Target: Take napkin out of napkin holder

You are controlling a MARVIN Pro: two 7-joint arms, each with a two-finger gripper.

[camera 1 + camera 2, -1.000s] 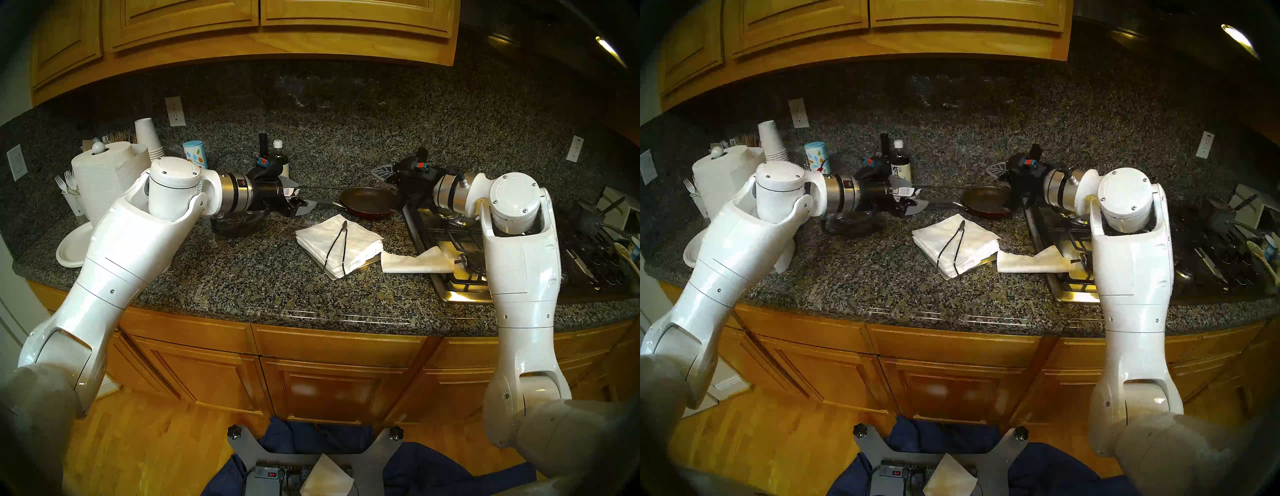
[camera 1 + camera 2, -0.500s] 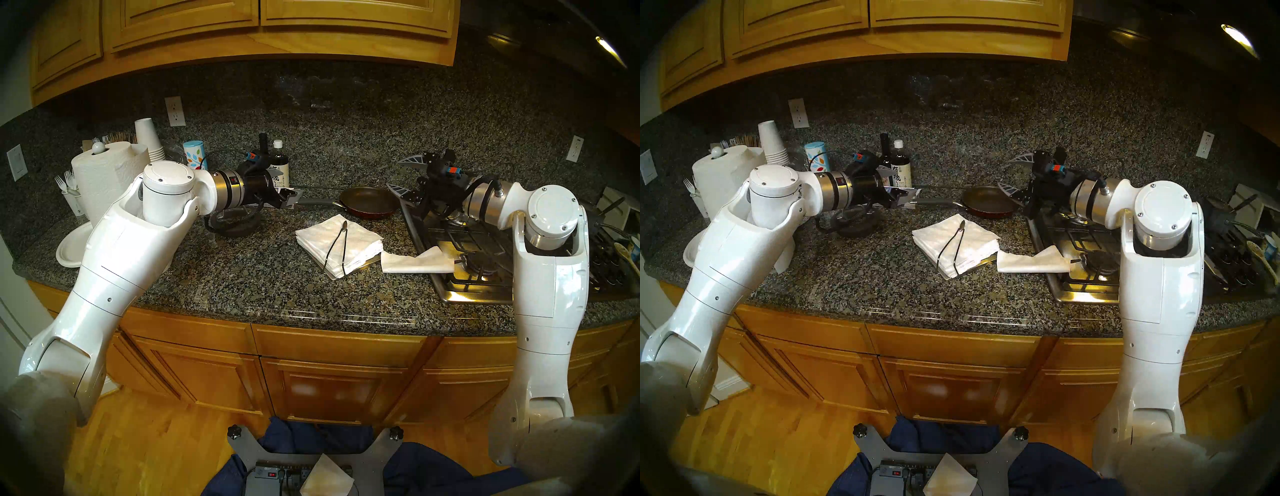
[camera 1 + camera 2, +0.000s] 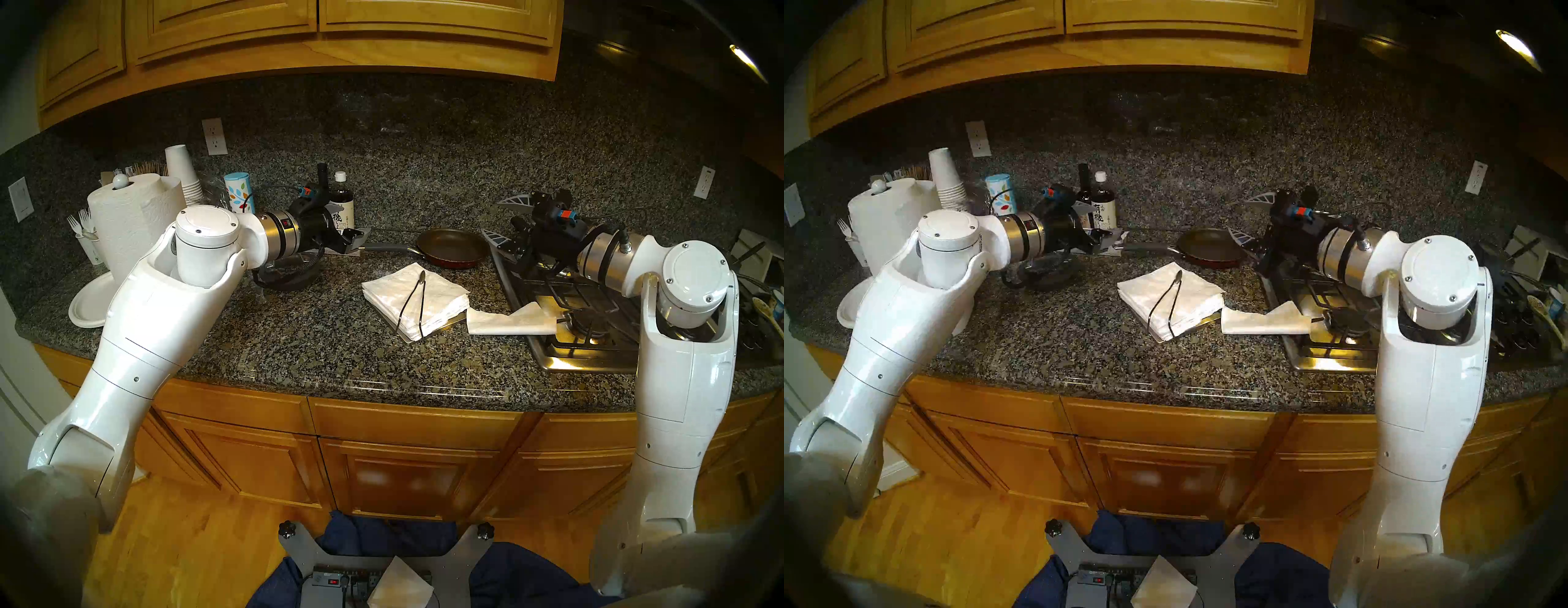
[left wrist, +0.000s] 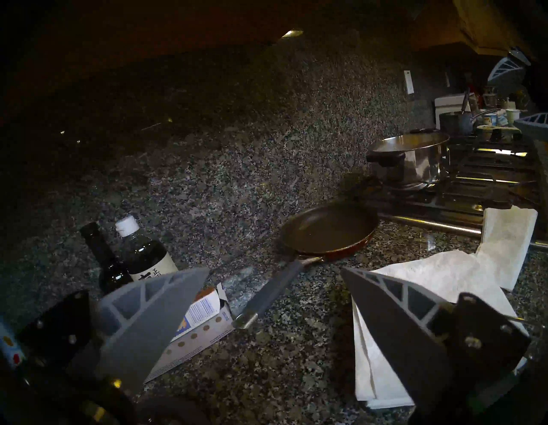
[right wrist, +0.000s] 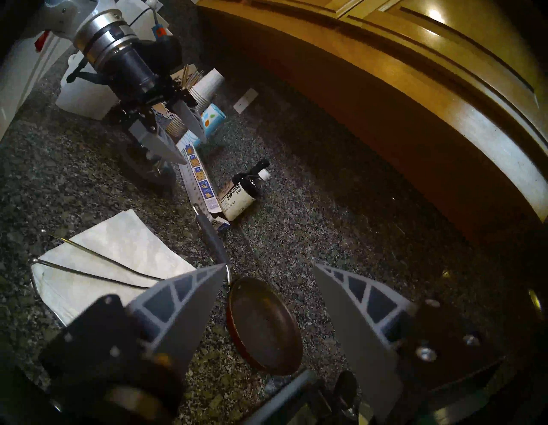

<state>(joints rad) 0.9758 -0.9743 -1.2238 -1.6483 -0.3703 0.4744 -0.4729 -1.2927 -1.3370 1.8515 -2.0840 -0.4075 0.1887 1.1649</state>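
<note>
White creased napkin (image 3: 511, 321) beside napkin holder (image 3: 450, 321)

Right pincer (image 5: 268, 289) agape above frying pan (image 5: 264, 325).

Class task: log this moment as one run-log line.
napkin: out, beside napkin holder, partly on stove | left gripper: open, empty | right gripper: open, empty

Four fisheye views: two head, two wrist.
Head pair looks down from above at the countertop (image 3: 322, 339), nearly identical, slightly offset. Left wrist sits low, close, facing toward the stove (image 4: 474, 190); right wrist is tilted, facing back toward the left arm. All four share the frying pan (image 3: 452, 248) (image 3: 1210, 248) (image 4: 326, 230) (image 5: 264, 323).
</note>
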